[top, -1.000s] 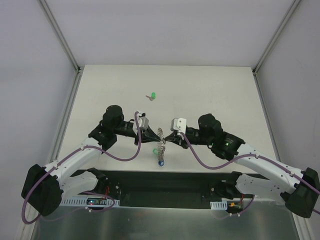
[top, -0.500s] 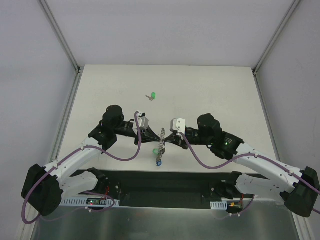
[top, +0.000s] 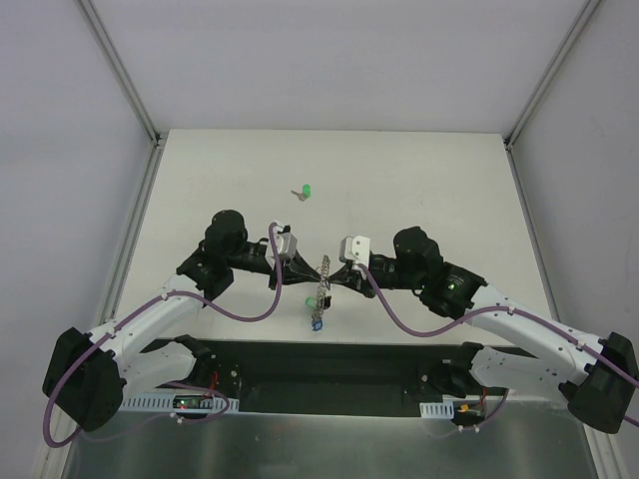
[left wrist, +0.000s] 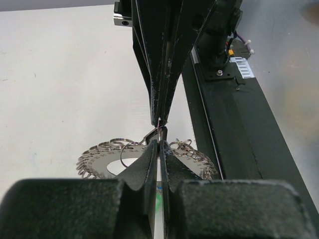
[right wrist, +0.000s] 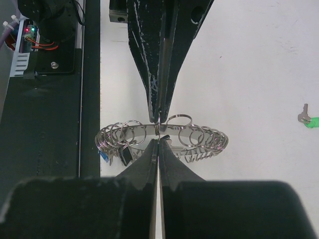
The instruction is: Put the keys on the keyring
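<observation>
The keyring (top: pixel 321 275) hangs above the table between both grippers, nearly edge-on in the top view. It is a flat grey ring (right wrist: pixel 199 141) with several wire loops (left wrist: pixel 102 148) round its rim. My left gripper (left wrist: pixel 158 143) is shut on a wire loop at the rim. My right gripper (right wrist: pixel 158 141) is shut on the same spot from the opposite side, tip to tip. A blue key (right wrist: pixel 103 155) and a black key (right wrist: pixel 124 156) hang from the loops. A green head (top: pixel 308 299) shows just under the ring. Another green key (top: pixel 306 191) lies on the table farther back.
The black base rail (top: pixel 329 364) runs along the near table edge, close under the ring. Grey walls with metal posts (top: pixel 125 80) bound the white table (top: pixel 429 180) at left, right and back.
The keyring has tilted slightly, still nearly edge-on between the grippers. The hanging blue key has swung slightly left. Both grippers have stayed shut.
</observation>
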Action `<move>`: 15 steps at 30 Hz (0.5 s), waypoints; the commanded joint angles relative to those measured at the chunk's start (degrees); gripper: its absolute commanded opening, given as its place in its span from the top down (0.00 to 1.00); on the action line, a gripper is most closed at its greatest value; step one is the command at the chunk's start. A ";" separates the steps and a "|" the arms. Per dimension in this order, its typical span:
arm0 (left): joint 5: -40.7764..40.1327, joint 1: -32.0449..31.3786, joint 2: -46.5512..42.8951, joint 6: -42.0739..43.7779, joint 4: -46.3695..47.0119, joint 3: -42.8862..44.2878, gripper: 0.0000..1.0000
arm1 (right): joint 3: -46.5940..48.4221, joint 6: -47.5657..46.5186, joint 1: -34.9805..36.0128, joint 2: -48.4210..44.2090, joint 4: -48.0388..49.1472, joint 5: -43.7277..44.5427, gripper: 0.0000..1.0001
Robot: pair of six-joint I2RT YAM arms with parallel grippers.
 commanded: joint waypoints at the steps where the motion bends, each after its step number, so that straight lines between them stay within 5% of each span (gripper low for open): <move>1: 0.33 -0.62 -1.76 0.74 4.52 -0.28 1.00 | 1.60 1.10 -0.17 -0.04 1.13 -0.86 0.99; 15: -0.81 -0.71 -2.64 1.44 4.96 -0.90 1.00 | 1.51 3.12 -1.49 0.92 2.63 -2.88 0.99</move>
